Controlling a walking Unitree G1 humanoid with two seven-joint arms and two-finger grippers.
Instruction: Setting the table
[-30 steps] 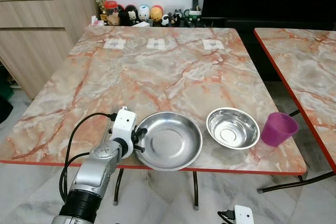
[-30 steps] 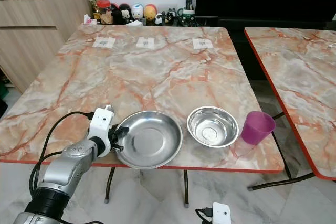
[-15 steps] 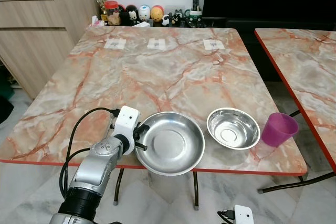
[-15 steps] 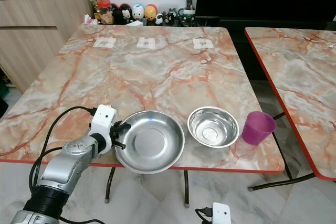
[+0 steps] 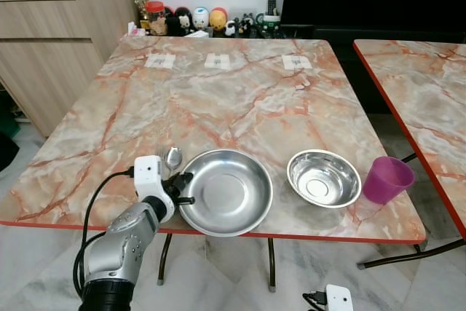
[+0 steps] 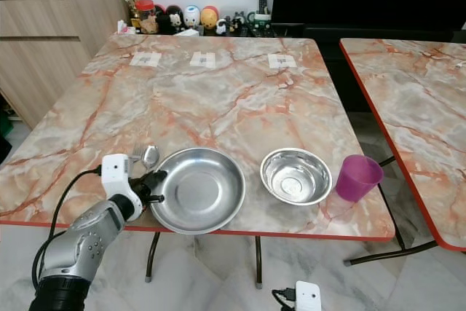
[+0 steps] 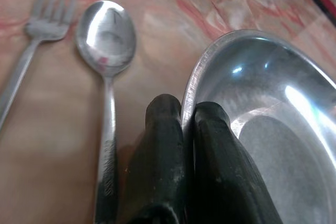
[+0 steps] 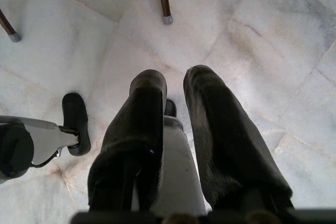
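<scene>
Marble-patterned and edged in red, the bench [image 5: 218, 100] in front of you is carrying the setting along its near edge. Your left gripper [image 7: 184, 129] is reaching in from the left and its fingers [image 7: 163, 150] are pinching the left rim of the large steel plate [image 5: 226, 191], one finger outside the rim and one inside, clamped on the metal. You are seeing the plate held tilted close to the front edge.

Just beside the plate's left rim, the spoon [image 7: 106, 51] is lying bowl-up, and the fork [image 7: 31, 45] is lying just beyond it, both on the bench and apart from the plate. To the right of the plate, near but not touching, the small steel bowl [image 5: 323, 178] is standing upright, and the purple cup [image 5: 387, 179] is standing further right at the bench's right corner.

Three paper tags [image 5: 216, 61] are lying in a row toward the far side of the bench. Beyond that edge, a row of small figurines [image 5: 193, 20] is lining a low shelf, with a wooden cabinet [image 5: 51, 41] to the left and a second marble bench [image 5: 429, 100] to the right.

Your right gripper [image 8: 176, 129] is hanging down over the pale tiled floor [image 8: 252, 35], its fingers slightly apart and gripping nothing.
</scene>
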